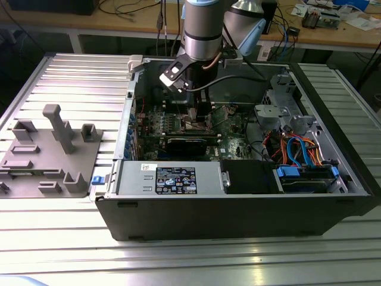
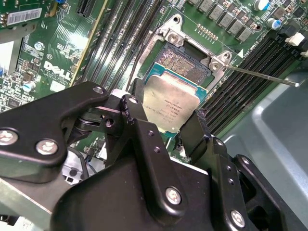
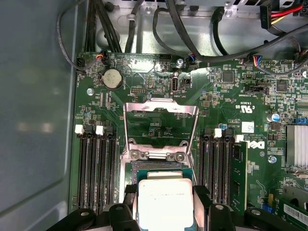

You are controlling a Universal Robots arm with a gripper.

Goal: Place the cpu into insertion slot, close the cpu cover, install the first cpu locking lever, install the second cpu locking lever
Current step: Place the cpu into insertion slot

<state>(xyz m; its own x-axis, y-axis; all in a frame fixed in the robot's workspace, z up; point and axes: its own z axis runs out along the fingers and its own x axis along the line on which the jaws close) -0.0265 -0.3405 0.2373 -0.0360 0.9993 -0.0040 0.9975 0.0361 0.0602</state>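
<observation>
Well off to the exterior view's left of the insertion slot [image 2: 185, 62], a grey moulded fixture [image 1: 50, 158] lies on the ribbed aluminium surface [image 1: 77, 77]. Around the slot is the open computer case [image 1: 238, 214], lying on its side with the motherboard [image 1: 178, 122] facing up. A labelled power supply [image 1: 169, 179] and a long black card [image 1: 187, 143] sit on the camera's side of the slot. Straight above the slot the arm [image 1: 205, 27] reaches down into the case, with the hand [image 1: 191, 113] low over the board. To the exterior view's right of the slot, inside the case, are a grey drive cage [image 1: 280, 110] and blue and orange cables [image 1: 300, 149].

In the second wrist view two black fingers [image 2: 144, 134] clamp the cpu [image 2: 171, 108] by opposite edges, silver top up. The cpu is just over the near part of the slot, and the far part of the brownish-gold contact field is bare. Whether the chip touches the slot I cannot tell. A thin locking lever [image 2: 260, 75] sticks out free from a corner of the slot's grey rim.

In the first wrist view the cpu cover [image 3: 161, 106] is swung open on the far side of the slot from the cpu, with green board visible through its window. Memory slots [image 3: 96, 168] flank the slot on both sides, and a coin cell [image 3: 112, 77] sits beyond the cover.
</observation>
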